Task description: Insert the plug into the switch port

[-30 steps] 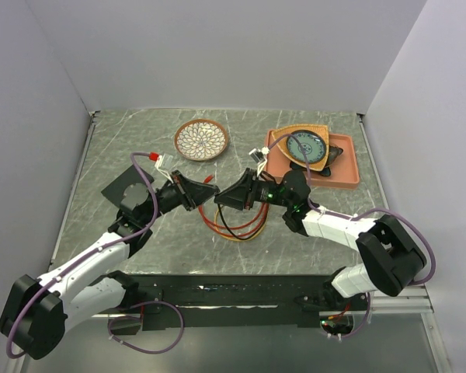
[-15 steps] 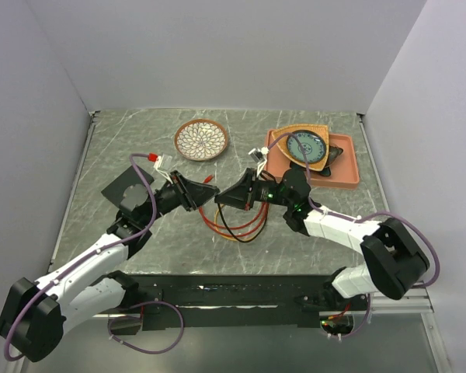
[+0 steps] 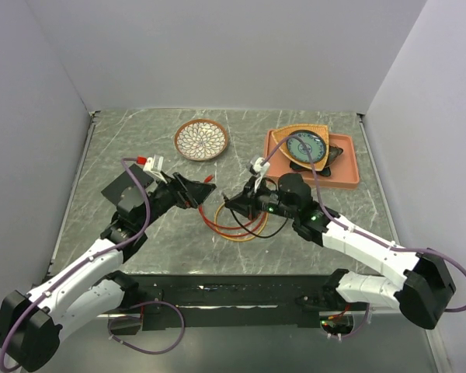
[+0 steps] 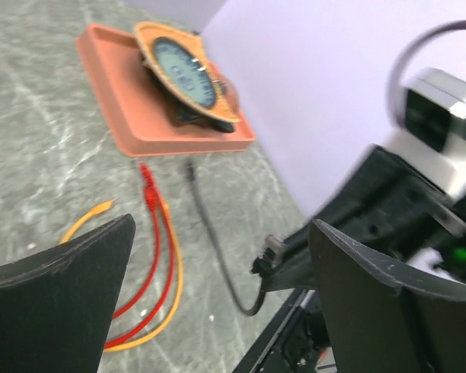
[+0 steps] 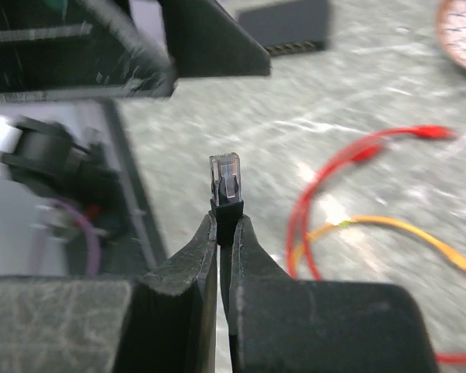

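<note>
The right pincer (image 5: 224, 224) is pressed together on the black boot of the plug (image 5: 225, 172), and the plug's clear tip sticks out past the fingertips, above the counter (image 3: 132, 140). The left pincer (image 4: 221, 227) is spread wide and holds nothing; it faces the plug from close by. The switch (image 3: 114, 185) lies flat on the left of the counter, partly under the left arm and well apart from the plug. Its socket edge shows in the right wrist view. Red and orange cables (image 3: 234, 227) coil on the counter beneath the pincers.
</note>
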`<state>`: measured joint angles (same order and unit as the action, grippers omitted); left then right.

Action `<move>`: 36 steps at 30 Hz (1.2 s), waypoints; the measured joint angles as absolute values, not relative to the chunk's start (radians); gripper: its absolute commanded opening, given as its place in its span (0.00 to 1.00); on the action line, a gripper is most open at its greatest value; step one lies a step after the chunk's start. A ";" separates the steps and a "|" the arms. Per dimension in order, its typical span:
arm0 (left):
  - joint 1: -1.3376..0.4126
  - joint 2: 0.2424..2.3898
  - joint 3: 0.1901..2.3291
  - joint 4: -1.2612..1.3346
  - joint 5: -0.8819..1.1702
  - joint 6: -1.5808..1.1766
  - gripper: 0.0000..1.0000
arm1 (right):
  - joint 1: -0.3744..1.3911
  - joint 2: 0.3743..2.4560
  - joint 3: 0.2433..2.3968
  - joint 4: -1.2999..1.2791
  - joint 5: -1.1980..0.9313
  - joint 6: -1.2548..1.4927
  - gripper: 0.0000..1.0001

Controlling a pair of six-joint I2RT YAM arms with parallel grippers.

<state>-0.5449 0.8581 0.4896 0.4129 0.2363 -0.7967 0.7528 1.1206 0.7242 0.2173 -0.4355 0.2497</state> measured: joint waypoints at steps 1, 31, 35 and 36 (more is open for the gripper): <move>-0.545 0.858 0.492 0.400 0.229 -0.792 0.99 | 0.775 1.109 0.728 0.182 -0.390 0.210 0.00; -0.210 1.314 1.005 -0.200 -0.183 -0.695 0.96 | 1.000 1.098 0.718 0.027 0.194 -0.073 0.00; -0.070 1.434 1.005 -0.221 -0.161 -0.712 0.96 | 1.001 1.104 0.712 0.020 0.189 -0.058 0.00; -0.044 1.468 1.010 -0.227 -0.142 -0.720 0.96 | 1.001 1.106 0.712 0.019 0.186 -0.054 0.00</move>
